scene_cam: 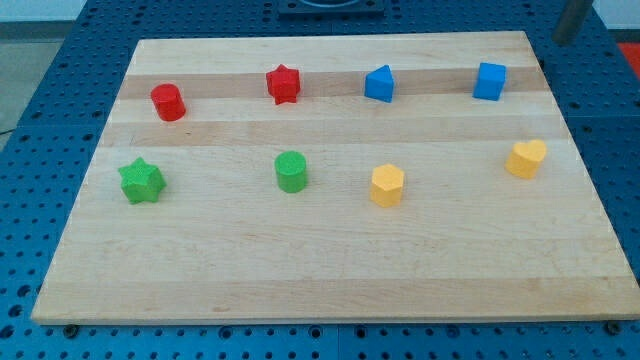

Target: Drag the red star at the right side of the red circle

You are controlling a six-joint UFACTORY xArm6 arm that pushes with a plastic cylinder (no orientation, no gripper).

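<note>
The red star (pixel 284 84) lies near the view's top, left of centre, on the wooden board (pixel 320 260). The red circle (pixel 168 102) lies to its left and a little lower, about a hand's width away. My tip (pixel 561 40) shows as a dark blurred rod at the view's top right corner, just past the board's far right corner. It is far to the right of both red blocks and touches no block.
A blue triangular block (pixel 379 84) and a blue cube (pixel 490 81) lie right of the red star in the same row. The lower row holds a green star (pixel 141 181), a green circle (pixel 291 171), a yellow hexagon (pixel 387 185) and a yellow heart (pixel 526 158).
</note>
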